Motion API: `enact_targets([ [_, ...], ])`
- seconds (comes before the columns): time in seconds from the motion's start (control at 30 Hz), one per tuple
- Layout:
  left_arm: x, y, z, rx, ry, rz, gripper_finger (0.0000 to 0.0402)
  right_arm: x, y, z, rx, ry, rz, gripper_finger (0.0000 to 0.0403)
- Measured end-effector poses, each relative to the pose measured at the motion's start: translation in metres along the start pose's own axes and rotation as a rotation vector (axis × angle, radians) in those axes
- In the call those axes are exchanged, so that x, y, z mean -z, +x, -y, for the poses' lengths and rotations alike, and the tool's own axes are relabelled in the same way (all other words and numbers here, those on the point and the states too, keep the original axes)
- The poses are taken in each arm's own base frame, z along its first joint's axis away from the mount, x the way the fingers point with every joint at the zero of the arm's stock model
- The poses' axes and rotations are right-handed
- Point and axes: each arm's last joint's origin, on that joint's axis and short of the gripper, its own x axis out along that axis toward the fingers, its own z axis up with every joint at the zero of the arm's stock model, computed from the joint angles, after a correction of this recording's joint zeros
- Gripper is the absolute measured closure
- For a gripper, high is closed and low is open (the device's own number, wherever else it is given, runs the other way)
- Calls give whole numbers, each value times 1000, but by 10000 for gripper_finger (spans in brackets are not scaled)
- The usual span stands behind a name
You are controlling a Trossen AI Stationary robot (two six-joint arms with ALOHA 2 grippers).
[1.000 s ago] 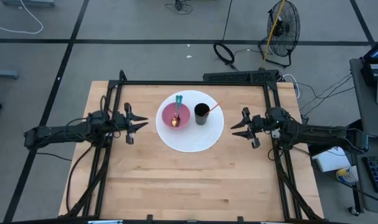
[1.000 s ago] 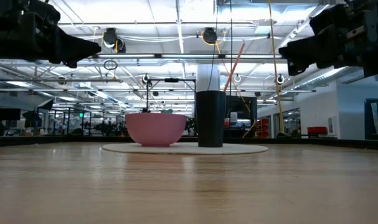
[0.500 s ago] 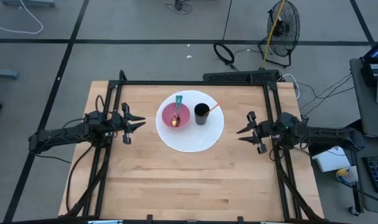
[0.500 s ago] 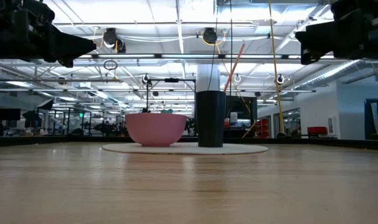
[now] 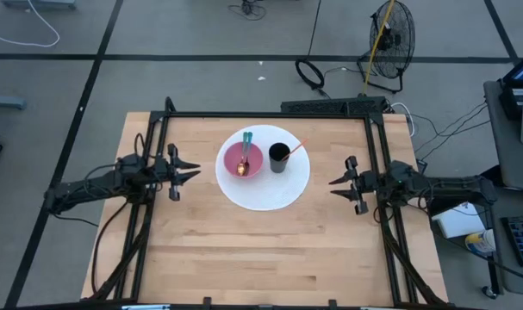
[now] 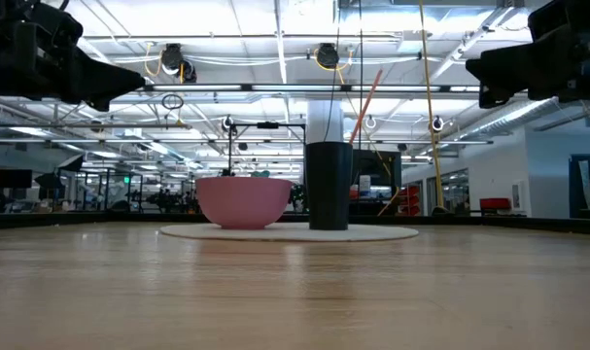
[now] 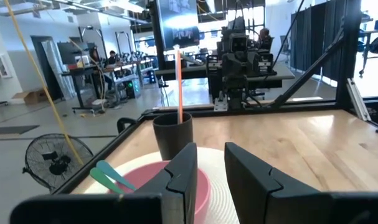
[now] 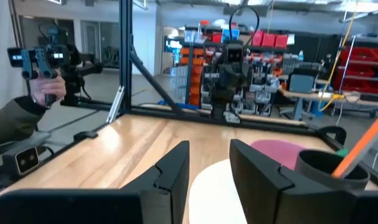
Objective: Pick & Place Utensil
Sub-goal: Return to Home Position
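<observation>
Wood first: the pale wooden tabletop runs bare across the near side. Further in, on the round white mat, sits the whole place setting. On the left half of the mat stands the pink round bowl, with two teal-handled utensils lying in it, handles poking out over the far rim. Just beside the bowl, on its right, stands the tall black cup, upright; whether the two touch, I cannot tell. And there's the thin orange straw, standing in the cup and leaning out over its rim toward the right arm's side.

Out on the flanks, level with the mat and well clear of it: the left gripper hangs above the table's left side, fingers apart, nothing between them. The right gripper mirrors it on the right side, fingers also spread and empty, both pointing in at the mat.

Past the table's far edge runs the black metal frame, and beyond that, out on the grey floor, a black round floor fan.
</observation>
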Motion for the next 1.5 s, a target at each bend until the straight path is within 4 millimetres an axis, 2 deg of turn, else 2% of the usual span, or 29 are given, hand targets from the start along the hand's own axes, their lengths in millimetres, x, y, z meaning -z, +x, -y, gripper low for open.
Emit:
enact_targets([
  [0.47, 3, -4, 1, 3, -4, -24, 314, 0, -9, -2, 4, -16, 17, 291],
  [0.6, 2, -4, 3, 54, -21, -13, 314, 0, -10, -2, 29, -7, 23, 291],
  [0.83, 8, -2, 7, 70, -25, 27, 314, -5, -10, -5, 10, -23, 73, 291],
  [1.27, 10, -2, 8, 44, -21, -7, 314, -4, -9, -9, 15, -27, 66, 291],
  [1.5, 13, -1, 7, -9, -66, -49, 314, -3, -9, -5, 142, -4, 54, 291],
])
